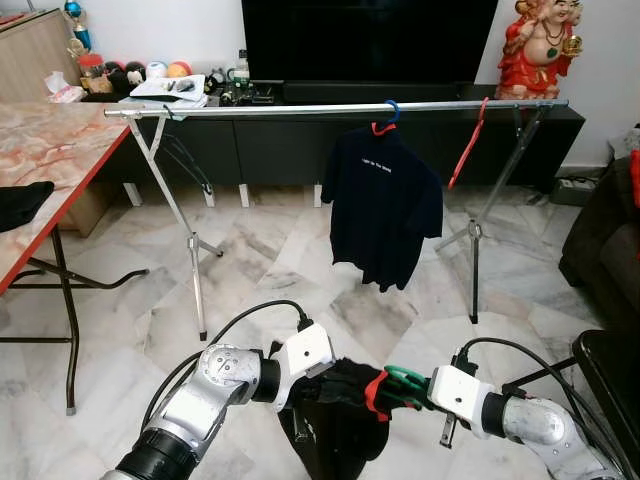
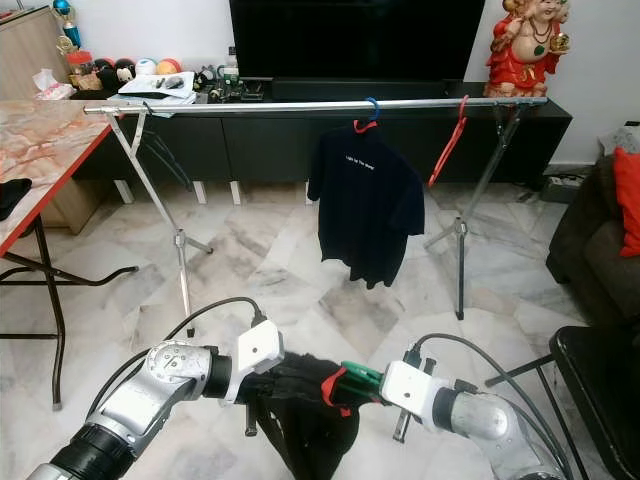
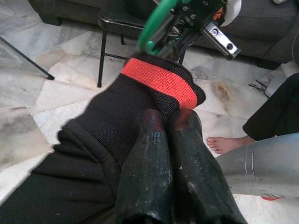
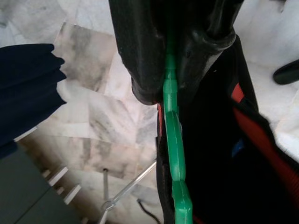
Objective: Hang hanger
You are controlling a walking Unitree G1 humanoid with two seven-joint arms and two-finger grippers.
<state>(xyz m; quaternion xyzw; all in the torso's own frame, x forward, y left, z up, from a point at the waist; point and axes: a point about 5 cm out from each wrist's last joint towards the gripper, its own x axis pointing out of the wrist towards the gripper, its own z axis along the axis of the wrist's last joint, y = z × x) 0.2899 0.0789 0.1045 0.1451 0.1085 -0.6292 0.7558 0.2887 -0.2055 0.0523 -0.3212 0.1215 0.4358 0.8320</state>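
Observation:
My left gripper (image 3: 166,116) is shut on a black garment (image 1: 335,430) with a red collar band (image 3: 161,79), held low in front of me. My right gripper (image 4: 170,88) is shut on a green hanger (image 1: 405,380) whose end reaches into the garment's collar. The two grippers are close together, the left gripper (image 1: 322,383) facing the right gripper (image 1: 402,390). Farther ahead stands a metal clothes rail (image 1: 330,108). A navy T-shirt (image 1: 385,205) hangs from it on a hanger, and an empty red hanger (image 1: 466,150) hangs to its right.
A marble-topped folding table (image 1: 50,160) stands at the left and a low TV cabinet (image 1: 290,140) behind the rail. A black chair (image 1: 610,370) and a dark sofa (image 1: 605,240) are at the right. A person's bare foot (image 3: 224,142) rests on the tiled floor nearby.

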